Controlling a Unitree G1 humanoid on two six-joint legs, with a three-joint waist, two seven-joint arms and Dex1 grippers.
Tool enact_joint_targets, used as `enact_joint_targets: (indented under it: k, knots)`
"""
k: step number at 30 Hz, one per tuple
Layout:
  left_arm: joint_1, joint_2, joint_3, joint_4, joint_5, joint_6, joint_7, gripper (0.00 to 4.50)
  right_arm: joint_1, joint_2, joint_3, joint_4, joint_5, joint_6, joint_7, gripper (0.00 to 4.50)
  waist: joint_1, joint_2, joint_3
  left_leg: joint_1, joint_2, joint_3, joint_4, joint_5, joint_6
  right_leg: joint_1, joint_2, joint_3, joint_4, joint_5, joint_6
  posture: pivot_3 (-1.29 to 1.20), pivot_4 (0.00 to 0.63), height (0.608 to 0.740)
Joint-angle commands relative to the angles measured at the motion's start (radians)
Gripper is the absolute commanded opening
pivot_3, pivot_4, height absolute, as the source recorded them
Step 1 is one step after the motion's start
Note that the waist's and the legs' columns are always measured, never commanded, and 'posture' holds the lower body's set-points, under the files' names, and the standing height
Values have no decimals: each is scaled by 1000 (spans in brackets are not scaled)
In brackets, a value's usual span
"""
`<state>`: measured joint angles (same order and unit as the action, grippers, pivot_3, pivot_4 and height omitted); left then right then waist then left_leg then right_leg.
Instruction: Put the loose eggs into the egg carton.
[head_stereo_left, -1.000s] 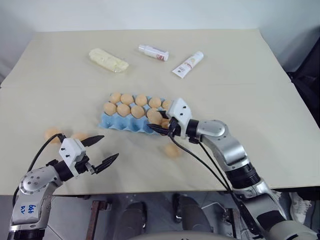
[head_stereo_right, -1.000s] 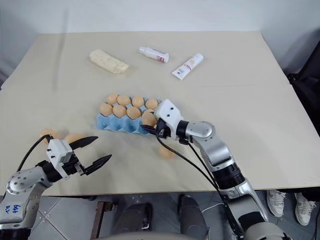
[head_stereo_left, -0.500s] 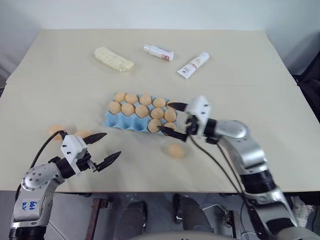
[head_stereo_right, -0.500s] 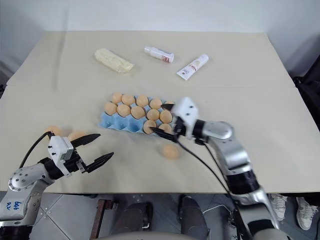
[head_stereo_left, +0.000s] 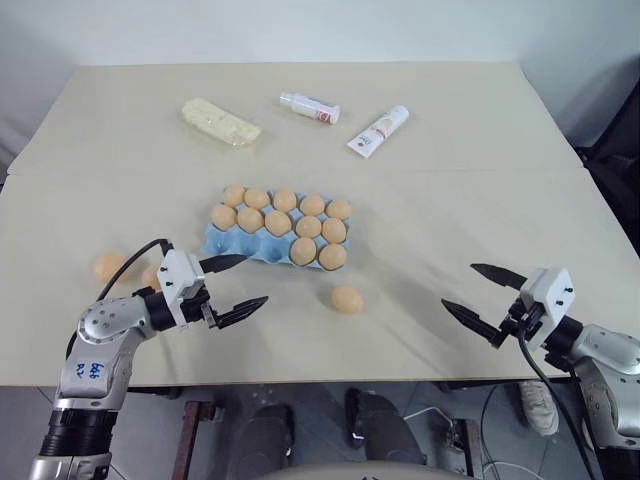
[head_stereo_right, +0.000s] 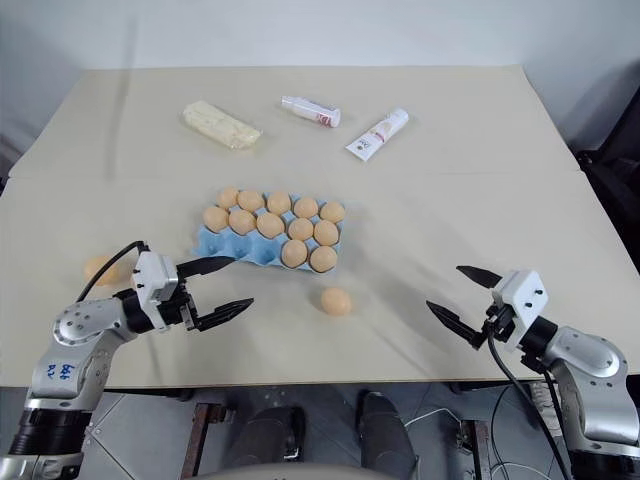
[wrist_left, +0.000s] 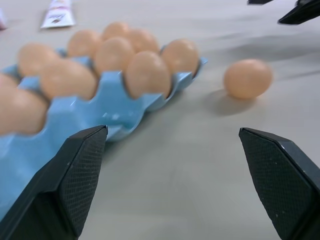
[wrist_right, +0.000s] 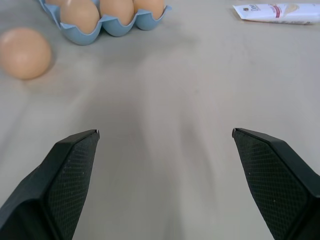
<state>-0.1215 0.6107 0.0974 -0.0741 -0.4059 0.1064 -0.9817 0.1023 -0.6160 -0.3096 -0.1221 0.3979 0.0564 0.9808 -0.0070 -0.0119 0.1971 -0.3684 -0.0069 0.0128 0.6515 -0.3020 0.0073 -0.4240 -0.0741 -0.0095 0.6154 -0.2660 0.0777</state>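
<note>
Having left the egg carton (head_stereo_left: 275, 232), the right gripper (head_stereo_left: 483, 296) is hanging wide open and empty at the table's right. One loose egg (head_stereo_left: 347, 299) is lying between both grippers, nearer the open, empty left gripper (head_stereo_left: 234, 287).

Head stereo looks down over table (head_stereo_left: 480, 180); wrist cams low, level — share egg carton (wrist_left: 100, 107).

Open right tool (wrist_right: 165, 150) faces loose egg (wrist_right: 24, 53), egg carton (wrist_right: 107, 25), tube (wrist_right: 280, 12).

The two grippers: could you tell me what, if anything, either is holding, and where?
Nothing. The left gripper and the right gripper are both open and empty.
</note>
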Motion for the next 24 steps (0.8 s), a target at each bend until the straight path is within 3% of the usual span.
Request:
enact_joint_targets:
  k: [1,5,10,17,22,24]
  knots:
    - [-15,-3,-17,-6,-3,-17,-27,4500,1,-7,15,-7,18,-39,36,4475,2,0,0,0,0,0,0,0,0,0,0,0,1,0,0,0,150,740]
    - [-19,-2,-5,-5,-1,-24,-18,4500,-33,-5,115,-79,27,39,45,4475,4,0,0,0,0,-1,1,0,0,0,0,0,1,0,0,0,150,740]
    - [48,27,60,-25,-7,-29,5,4500,-184,3,321,-184,14,227,28,4475,-6,0,0,-1,0,0,1,0,-1,-2,-1,1,3,0,0,0,150,740]
    - [157,37,135,-97,-20,-19,48,4500,-364,113,530,-104,-118,313,-81,4475,5,-1,0,-3,1,-3,-1,0,-2,-4,-2,-1,0,-1,-2,0,150,740]
    - [215,38,176,-150,-27,-6,78,4500,-432,182,572,2,-170,292,-125,4475,5,-2,-1,-4,1,-3,-2,0,-2,-4,-3,-2,-2,-1,-2,0,150,740]
    - [234,41,194,-167,-30,-1,86,4500,-435,194,569,3,-164,279,-116,4084,4,-2,-1,-4,1,-3,-3,0,-2,-4,-3,-2,-2,-1,-2,0,150,740]
